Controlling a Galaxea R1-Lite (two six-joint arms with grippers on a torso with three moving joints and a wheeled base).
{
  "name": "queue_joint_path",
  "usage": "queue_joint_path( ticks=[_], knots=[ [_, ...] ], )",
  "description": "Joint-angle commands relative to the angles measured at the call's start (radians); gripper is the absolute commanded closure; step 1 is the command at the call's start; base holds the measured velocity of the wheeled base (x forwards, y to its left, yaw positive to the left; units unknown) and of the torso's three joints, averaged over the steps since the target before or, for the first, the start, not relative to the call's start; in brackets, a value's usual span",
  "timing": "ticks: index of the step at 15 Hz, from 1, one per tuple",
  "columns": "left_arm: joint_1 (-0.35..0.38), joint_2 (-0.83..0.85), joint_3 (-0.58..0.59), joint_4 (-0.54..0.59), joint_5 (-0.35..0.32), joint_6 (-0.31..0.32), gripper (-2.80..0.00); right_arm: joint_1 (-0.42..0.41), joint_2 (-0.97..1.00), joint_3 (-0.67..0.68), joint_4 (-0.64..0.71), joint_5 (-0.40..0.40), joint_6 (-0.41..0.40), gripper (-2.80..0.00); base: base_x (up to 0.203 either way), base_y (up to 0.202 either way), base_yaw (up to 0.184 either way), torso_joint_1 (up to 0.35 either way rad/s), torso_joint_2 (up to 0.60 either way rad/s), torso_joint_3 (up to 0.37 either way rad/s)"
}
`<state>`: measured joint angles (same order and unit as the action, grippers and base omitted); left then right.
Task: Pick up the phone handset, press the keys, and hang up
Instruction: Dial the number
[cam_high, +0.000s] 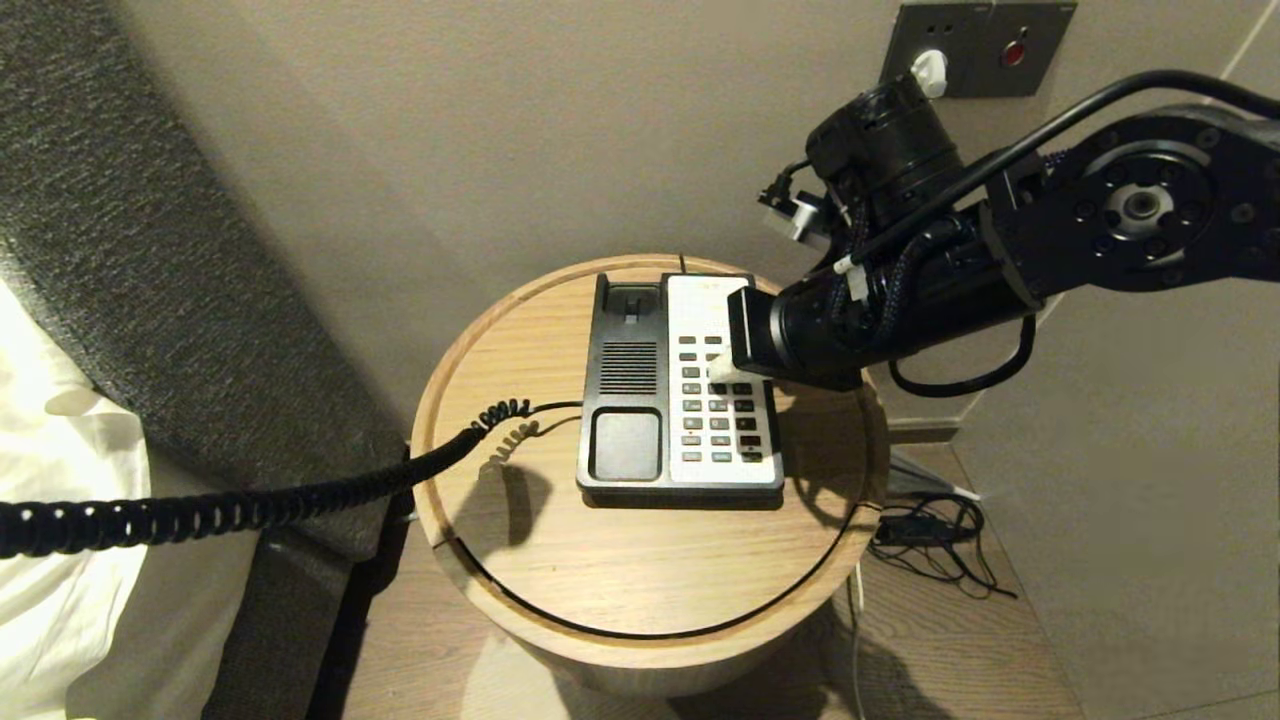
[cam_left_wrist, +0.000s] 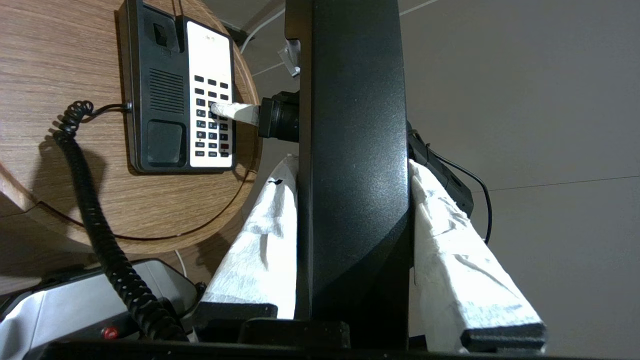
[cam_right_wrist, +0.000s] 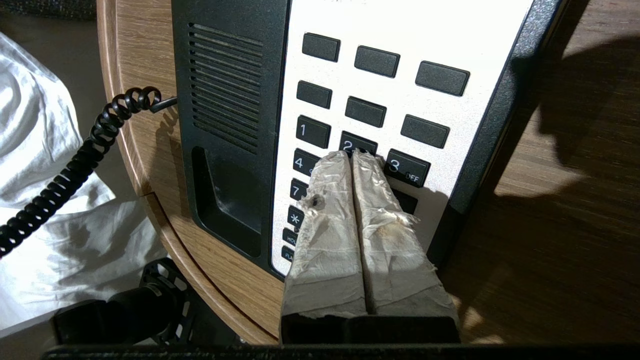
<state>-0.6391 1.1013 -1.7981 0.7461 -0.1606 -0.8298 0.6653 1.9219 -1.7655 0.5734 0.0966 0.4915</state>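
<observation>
Handset (cam_left_wrist: 350, 165) sits clamped between the left gripper's (cam_left_wrist: 350, 210) padded fingers, held clear of the cradle, its cord (cam_high: 250, 505) trailing, so the right gripper (cam_right_wrist: 352, 160), fingers pressed together, can poke the keypad's (cam_right_wrist: 380, 100) "2" key directly beneath its tips.

Glossy black phone handset (cam_left_wrist: 350, 150), white-wrapped fingers (cam_left_wrist: 260, 240)
</observation>
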Motion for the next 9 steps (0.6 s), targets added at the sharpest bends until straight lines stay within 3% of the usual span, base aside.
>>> queue_joint_path(
  ticks=[1, 9],
  knots=[
    [0.001, -0.001, 0.003, 0.004, 0.000, -0.005, 0.00, 0.001, 0.005, -0.011, 0.006, 0.002, 0.004, 0.00, 0.000, 0.000, 0.000, 0.000, 0.00, 0.000],
    [0.001, -0.008, 0.006, 0.004, 0.000, -0.005, 0.00, 0.023, -0.051, -0.015, 0.020, 0.000, 0.012, 0.00, 0.000, 0.000, 0.000, 0.000, 0.00, 0.000]
  ],
)
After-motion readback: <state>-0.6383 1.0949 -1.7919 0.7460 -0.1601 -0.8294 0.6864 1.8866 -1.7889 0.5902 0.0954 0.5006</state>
